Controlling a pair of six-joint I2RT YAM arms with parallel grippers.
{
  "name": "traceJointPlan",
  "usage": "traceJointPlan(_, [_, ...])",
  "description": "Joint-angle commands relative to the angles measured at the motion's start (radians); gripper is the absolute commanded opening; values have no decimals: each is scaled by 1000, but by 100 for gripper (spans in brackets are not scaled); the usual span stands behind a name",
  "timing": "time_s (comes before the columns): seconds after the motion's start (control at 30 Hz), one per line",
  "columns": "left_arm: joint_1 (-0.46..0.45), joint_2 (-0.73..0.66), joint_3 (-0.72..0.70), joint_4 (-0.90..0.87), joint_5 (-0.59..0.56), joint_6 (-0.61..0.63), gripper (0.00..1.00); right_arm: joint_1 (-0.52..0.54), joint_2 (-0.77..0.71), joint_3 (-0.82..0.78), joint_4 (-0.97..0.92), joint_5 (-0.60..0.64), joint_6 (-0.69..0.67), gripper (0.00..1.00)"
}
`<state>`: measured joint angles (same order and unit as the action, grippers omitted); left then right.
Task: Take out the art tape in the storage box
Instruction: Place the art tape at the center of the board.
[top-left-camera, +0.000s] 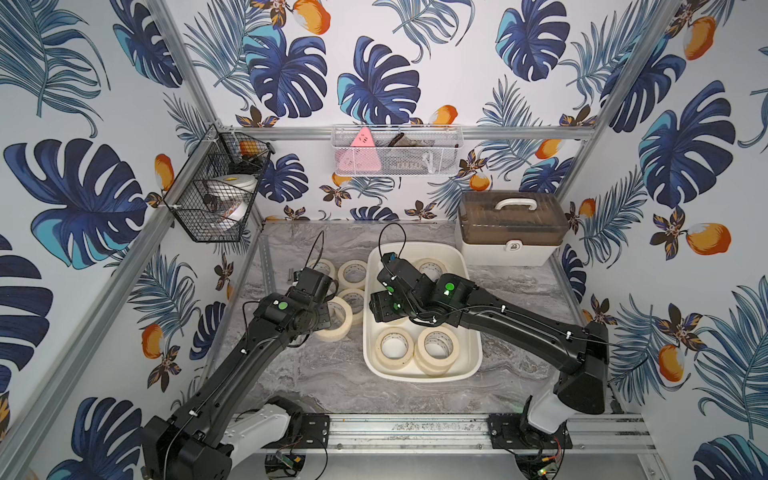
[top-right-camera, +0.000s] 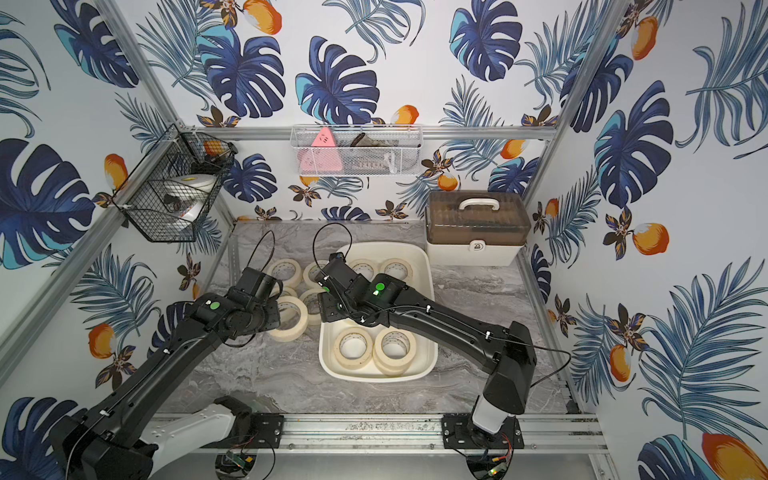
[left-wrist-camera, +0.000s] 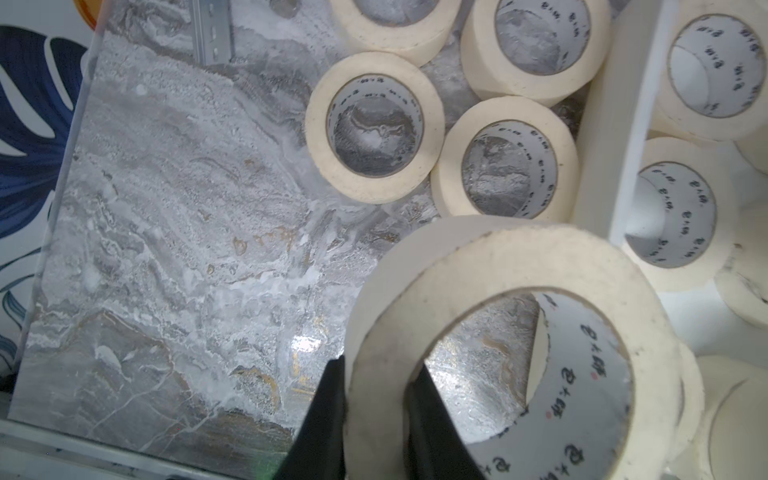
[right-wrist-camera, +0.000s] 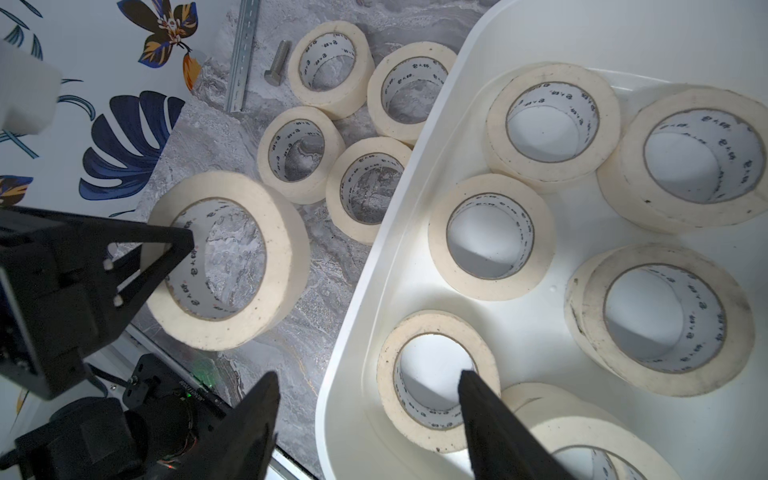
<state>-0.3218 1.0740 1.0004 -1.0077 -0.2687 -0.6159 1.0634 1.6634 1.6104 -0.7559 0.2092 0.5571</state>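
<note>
**Inspector:** Location of the art tape?

**Assistant:** One cream masking-tape roll with a white printed core (left-wrist-camera: 457, 266) is off the table, held by the left gripper (left-wrist-camera: 376, 374). One black finger is in the core and one outside, with the jaws closed on the roll's wall. It hangs over the grey marble-patterned table (left-wrist-camera: 166, 208), just beside the shallow glossy white plastic storage box (right-wrist-camera: 353, 332). Four like rolls (right-wrist-camera: 299, 192) lie flat on the table nearby. Several more remain in the box, some stacked.

**Inspector:** And the right gripper (right-wrist-camera: 365, 376)?

**Assistant:** Jaws apart and empty, straddling the box's wall. One finger is over the core of the nearest boxed roll (right-wrist-camera: 385, 374), the other outside the rim.

**Inspector:** Recommendation for the step?

**Assistant:** I judge it a set-down. Lower the held roll flat onto bare table, clear of the four, and release only once it rests. Let go tilted, it may roll off. The right gripper should shift inward so both fingers clear the rim before closing on that roll's wall, or it will pinch the box.
</note>
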Motion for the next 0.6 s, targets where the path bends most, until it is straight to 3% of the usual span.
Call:
traceJointPlan(0.0, [21,-17,-42,43,0,-58,0,-11,-16,-21,10,18,10,71])
traceJointPlan(0.3, [20,-4,-179,126,91,-96,0,-40,-23,-55,6,6,8,71])
traceJointPlan(0.57, [-55,51,-240,203,75,-144,0,-70,-41,-88,-6,2,8,71])
